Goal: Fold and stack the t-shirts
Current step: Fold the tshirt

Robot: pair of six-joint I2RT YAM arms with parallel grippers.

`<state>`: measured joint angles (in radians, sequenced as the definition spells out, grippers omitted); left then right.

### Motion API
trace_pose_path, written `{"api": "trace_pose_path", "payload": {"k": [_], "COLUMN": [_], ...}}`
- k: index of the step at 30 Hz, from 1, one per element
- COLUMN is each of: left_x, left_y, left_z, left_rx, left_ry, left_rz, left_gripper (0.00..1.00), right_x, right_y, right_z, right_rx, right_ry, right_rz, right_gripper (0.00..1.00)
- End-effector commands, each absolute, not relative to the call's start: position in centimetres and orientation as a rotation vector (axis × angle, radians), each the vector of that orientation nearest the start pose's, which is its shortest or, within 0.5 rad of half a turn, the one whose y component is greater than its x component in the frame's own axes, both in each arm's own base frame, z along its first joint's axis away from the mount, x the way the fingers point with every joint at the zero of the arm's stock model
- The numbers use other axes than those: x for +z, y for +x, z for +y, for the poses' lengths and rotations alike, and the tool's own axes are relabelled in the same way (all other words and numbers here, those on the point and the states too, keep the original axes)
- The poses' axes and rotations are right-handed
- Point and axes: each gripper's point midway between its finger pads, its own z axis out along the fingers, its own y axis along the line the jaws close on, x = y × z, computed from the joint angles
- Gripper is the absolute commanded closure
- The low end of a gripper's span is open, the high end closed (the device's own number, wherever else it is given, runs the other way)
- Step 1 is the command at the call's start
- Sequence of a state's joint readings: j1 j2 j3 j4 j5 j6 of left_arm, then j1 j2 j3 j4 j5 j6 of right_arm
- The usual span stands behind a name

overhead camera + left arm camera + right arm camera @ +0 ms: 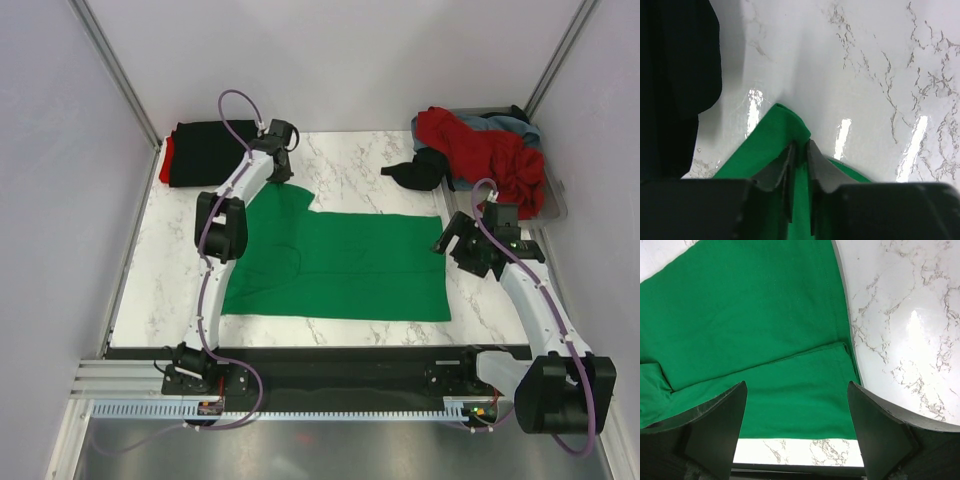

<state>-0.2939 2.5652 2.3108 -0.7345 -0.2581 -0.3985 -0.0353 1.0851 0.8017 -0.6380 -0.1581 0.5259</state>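
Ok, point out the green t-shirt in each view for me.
Top external: the green t-shirt lies spread flat mid-table.
Left wrist: bottom centre, a fold of it pinched in the left gripper.
Right wrist: it covers the upper left and middle, under the open right gripper.
Shared landmark: the white marble table bordering the shirt.

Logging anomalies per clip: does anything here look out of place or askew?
One thing: a black t-shirt spills from the heaped tray onto the marble table. The green t-shirt lies flat, one edge pinched by the left gripper.
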Motion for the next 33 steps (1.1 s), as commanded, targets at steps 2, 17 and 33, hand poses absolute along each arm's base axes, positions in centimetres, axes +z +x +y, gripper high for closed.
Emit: {"api": "trace_pose_path", "payload": {"k": [2, 17, 33], "left_x": [1.8, 9.9, 7.3], "left_y": [56.1, 46.0, 44.7], "left_z": [-15.8, -10.9, -11.1], "left_rx": [0.005, 0.103, 0.065], "left_ry": [-0.184, -0.184, -0.154], "left_rz": [2.590, 2.644, 2.703], "left_gripper": [0.90, 0.98, 0.98], "right_x": [12.7, 11.7, 2.4], "right_y": [28.7, 42.2, 45.4], "right_z": [3.3, 3.8, 4.3], "right_rx": [0.333, -0.074, -0.199], "right_ry": [0.593, 0.498, 0.503], "right_rz": [2.382, 2.406, 2.594], "right_gripper": [0.11, 0.31, 0.38]}}
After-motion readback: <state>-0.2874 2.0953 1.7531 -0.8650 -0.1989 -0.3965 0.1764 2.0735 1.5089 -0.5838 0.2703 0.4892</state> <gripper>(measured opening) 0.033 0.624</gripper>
